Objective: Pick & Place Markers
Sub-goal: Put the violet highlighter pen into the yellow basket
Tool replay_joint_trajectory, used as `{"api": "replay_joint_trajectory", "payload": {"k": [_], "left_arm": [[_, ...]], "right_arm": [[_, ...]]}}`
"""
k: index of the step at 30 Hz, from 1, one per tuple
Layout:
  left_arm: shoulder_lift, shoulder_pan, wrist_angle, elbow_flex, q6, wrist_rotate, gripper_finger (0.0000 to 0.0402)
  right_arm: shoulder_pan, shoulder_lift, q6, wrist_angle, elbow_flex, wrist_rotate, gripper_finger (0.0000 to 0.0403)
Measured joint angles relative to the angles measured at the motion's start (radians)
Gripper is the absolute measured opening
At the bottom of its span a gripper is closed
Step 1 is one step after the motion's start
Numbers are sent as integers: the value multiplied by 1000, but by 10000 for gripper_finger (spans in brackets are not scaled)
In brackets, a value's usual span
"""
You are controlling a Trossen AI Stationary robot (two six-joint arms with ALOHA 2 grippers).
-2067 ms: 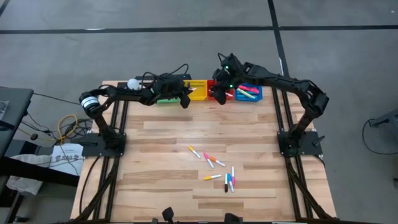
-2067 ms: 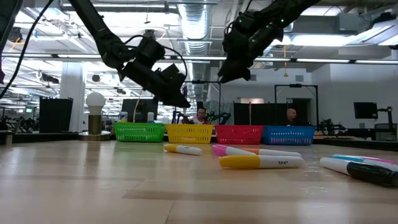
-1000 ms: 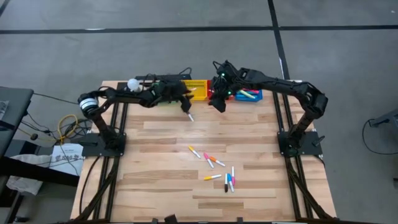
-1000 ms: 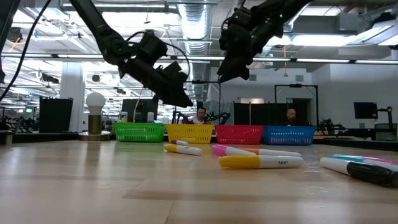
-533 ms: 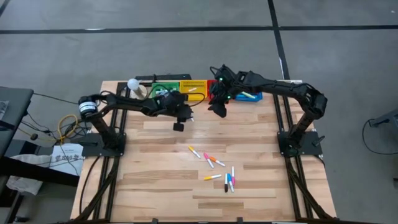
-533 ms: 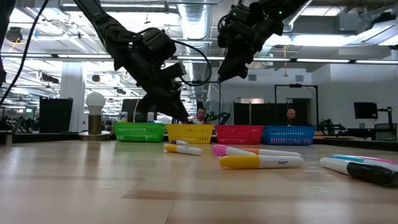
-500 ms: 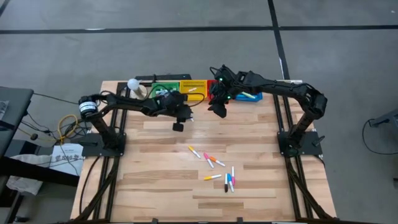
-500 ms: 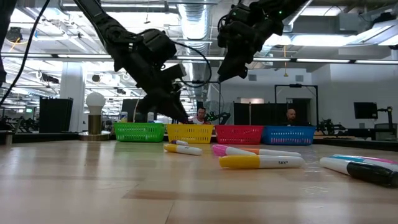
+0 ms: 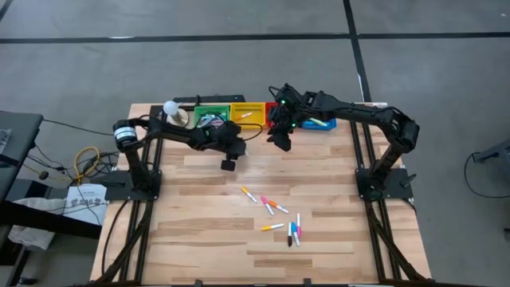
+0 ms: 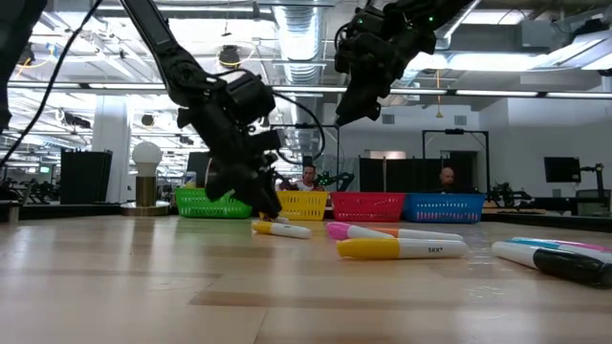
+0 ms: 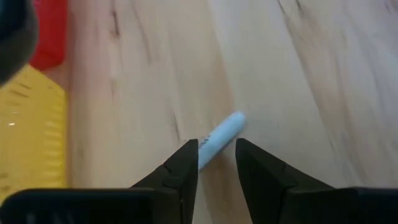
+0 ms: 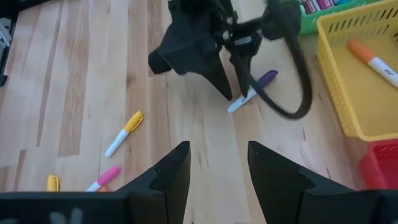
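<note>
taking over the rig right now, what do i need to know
Left gripper: open, low over the table by the yellow bin, fingers either side of a lone marker, not clamped on it.
Right gripper: open and empty, hovering near the red bin.
Done: some markers are binned, including an orange marker in the yellow bin and several in the blue bin.
Left: the lone marker, plus the loose cluster mid-table.
</note>
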Motion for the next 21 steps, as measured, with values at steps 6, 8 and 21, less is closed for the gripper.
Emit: {"api": "replay_joint_trajectory", "payload": {"k": [6, 8, 21], "left_arm": [[37, -3, 25, 4, 2, 6, 108], [37, -3, 22, 3, 2, 12, 108], [39, -3, -36, 5, 22, 2, 108]], "right_arm": [[0, 0, -4, 1, 0, 0, 147], [0, 0, -4, 1, 0, 0, 146], [0, 0, -19, 1, 0, 0, 141]]}}
